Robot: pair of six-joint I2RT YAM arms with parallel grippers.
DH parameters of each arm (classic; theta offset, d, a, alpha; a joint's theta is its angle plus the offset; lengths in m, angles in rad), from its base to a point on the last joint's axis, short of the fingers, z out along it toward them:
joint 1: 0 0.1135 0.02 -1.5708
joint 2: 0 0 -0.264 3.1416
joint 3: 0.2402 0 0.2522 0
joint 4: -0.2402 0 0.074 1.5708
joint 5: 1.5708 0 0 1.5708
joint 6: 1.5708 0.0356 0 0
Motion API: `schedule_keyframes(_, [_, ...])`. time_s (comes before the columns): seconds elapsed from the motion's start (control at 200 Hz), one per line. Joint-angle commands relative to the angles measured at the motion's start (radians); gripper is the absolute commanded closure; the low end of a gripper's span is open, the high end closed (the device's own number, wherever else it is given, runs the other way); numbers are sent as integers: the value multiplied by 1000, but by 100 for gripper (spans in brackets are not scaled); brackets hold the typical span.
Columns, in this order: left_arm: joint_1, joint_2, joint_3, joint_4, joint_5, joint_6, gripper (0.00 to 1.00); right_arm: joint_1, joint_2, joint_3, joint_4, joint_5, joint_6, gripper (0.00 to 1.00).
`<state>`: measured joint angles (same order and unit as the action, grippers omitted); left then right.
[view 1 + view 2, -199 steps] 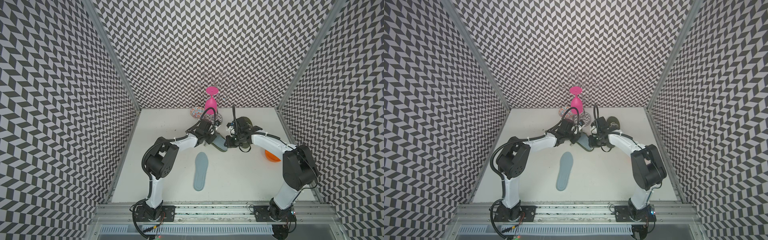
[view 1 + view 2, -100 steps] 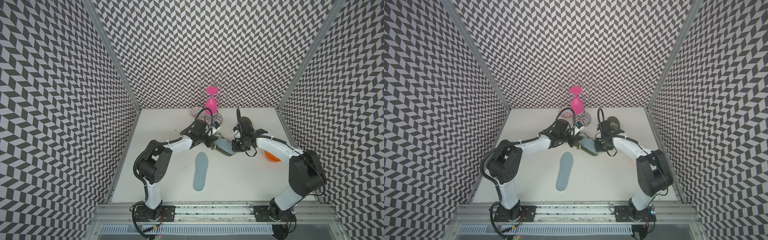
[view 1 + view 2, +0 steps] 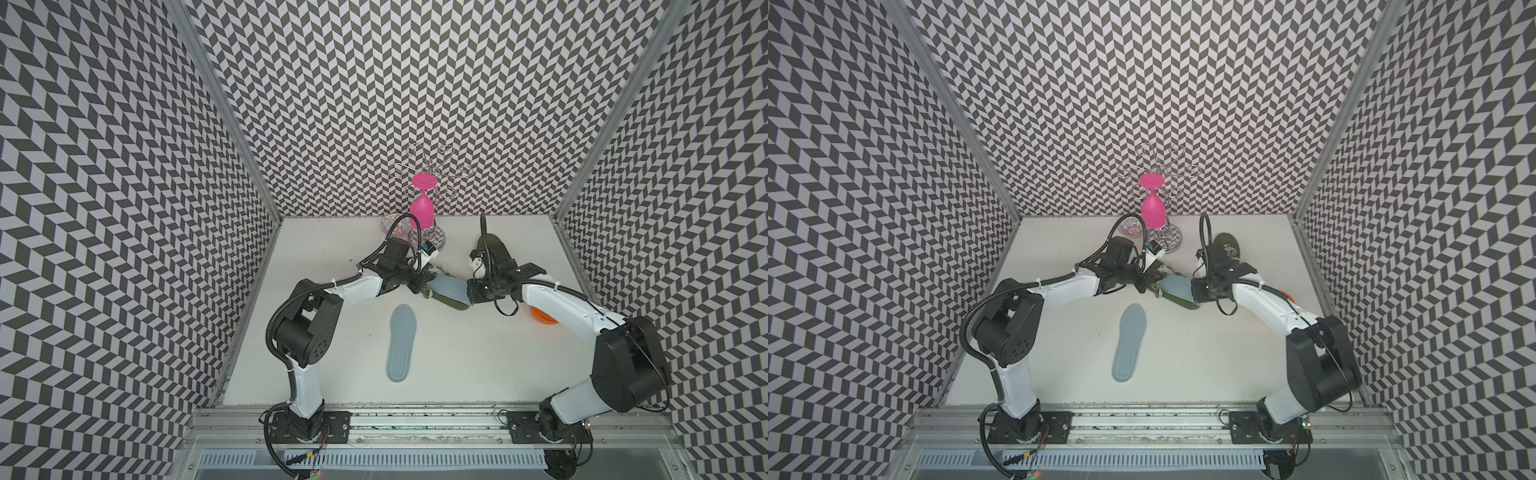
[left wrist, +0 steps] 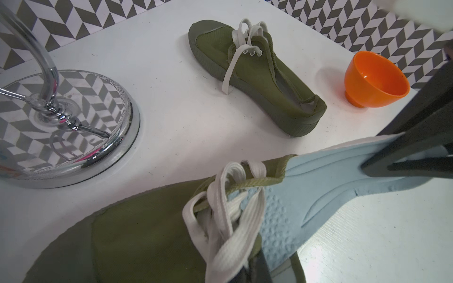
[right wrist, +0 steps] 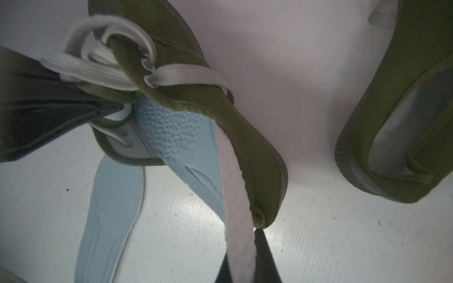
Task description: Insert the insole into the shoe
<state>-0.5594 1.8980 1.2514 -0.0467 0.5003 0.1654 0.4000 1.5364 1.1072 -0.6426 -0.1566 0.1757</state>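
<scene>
Olive-green shoe (image 3: 455, 304), centre of frame in both top views: left jaws clamped on its laced upper. Pale-blue insole (image 3: 449, 288), toe inside shoe; right jaws pinched tight on its heel end.

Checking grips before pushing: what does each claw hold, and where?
Left claw grips the shoe by its laced edge; right claw pinches the insole at its heel end.

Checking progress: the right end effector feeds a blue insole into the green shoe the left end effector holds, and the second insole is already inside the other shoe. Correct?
No: the second insole lies bare on the table, apart from the other shoe, as both top views show. The rest stands.
</scene>
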Motion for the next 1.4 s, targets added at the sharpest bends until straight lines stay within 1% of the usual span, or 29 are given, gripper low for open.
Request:
schedule_keyframes(0.0, [-5,-3,39,24,124,8,100,3,1,39,91,-112,-36,91])
schedule_keyframes(0.125, [-5,-7,46,5,173,20,100,3,57,63,103,-164,-39,91])
schedule_keyframes(0.24, [-1,-13,50,-25,237,47,100,4,59,71,152,-267,-45,90])
schedule_keyframes(0.355, [5,-14,54,-36,304,48,100,3,96,91,148,-257,-45,90])
schedule_keyframes(0.426, [4,-14,58,-47,313,57,100,3,101,109,137,-273,-46,90])
schedule_keyframes(0.471, [9,-16,62,-55,327,59,100,3,87,104,149,-260,-46,90])
schedule_keyframes(0.536, [20,-19,57,-39,350,31,100,3,88,93,160,-219,-51,90])
schedule_keyframes(0.631, [23,-16,62,-26,357,4,100,3,133,91,155,-215,-49,91])
schedule_keyframes(0.806, [23,-36,29,19,391,-33,100,5,159,43,269,-235,19,90])
schedule_keyframes(0.891, [26,-36,26,8,382,-31,100,6,164,43,288,-227,29,89])
schedule_keyframes(0.921, [27,-33,26,5,371,-33,100,6,167,47,283,-213,32,87])
schedule_keyframes(1.016, [34,-20,37,-13,309,-49,100,5,189,80,200,-153,45,84])
schedule_keyframes(1.066, [37,-9,42,-19,260,-69,100,5,200,98,147,-118,60,77])
schedule_keyframes(1.127, [42,0,49,-25,204,-100,100,5,200,102,106,-97,72,63])
schedule_keyframes(1.167, [45,3,50,-27,181,-112,100,5,194,98,86,-80,83,58])
schedule_keyframes(1.222, [47,-3,41,-17,151,-137,100,5,185,94,65,-63,87,55])
schedule_keyframes(1.397, [47,-26,-4,39,80,-208,100,-1,134,95,-12,-21,104,50])
